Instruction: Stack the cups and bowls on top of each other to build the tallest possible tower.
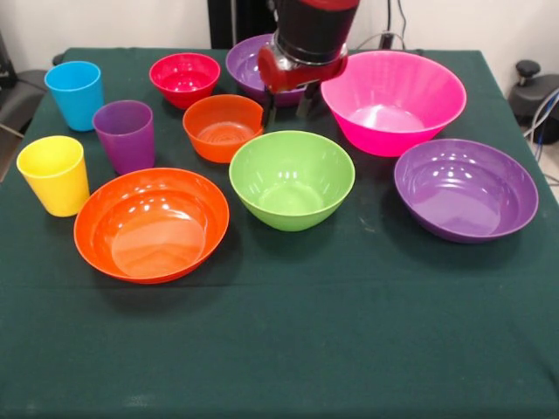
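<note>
open tool above table, between small orange bowl and pink bowl

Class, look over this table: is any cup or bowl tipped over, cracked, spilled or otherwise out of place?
Nothing stands out. All three cups, blue, purple and yellow, stand upright, and every bowl sits mouth up and empty on the green cloth. The gripper hangs above the bowls, holding nothing.

Green tablecloth, cables at edge.
</note>
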You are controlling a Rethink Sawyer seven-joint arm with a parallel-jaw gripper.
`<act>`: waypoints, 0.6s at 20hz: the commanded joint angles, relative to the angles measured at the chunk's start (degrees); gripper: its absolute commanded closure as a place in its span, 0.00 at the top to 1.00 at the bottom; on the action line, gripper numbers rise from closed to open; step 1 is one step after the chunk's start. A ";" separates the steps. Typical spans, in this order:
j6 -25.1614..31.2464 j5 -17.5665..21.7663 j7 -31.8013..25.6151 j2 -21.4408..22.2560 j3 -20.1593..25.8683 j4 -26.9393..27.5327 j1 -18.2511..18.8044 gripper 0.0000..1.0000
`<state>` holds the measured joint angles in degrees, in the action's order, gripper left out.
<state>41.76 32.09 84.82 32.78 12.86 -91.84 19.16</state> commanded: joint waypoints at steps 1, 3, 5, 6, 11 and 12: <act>0.39 6.69 -13.27 -3.62 5.05 3.23 2.14 1.00; 1.57 7.22 -13.83 -3.40 4.97 3.46 2.38 1.00; 2.76 7.53 -14.18 -2.71 4.98 3.18 2.63 1.00; 3.14 7.66 -14.23 -2.47 5.11 3.11 2.74 1.00; 3.77 8.38 -14.87 -1.37 5.48 1.99 3.92 1.00; 3.77 8.48 -14.86 -1.51 5.58 1.99 4.00 1.00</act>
<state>41.77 36.09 84.82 31.36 13.16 -91.76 22.49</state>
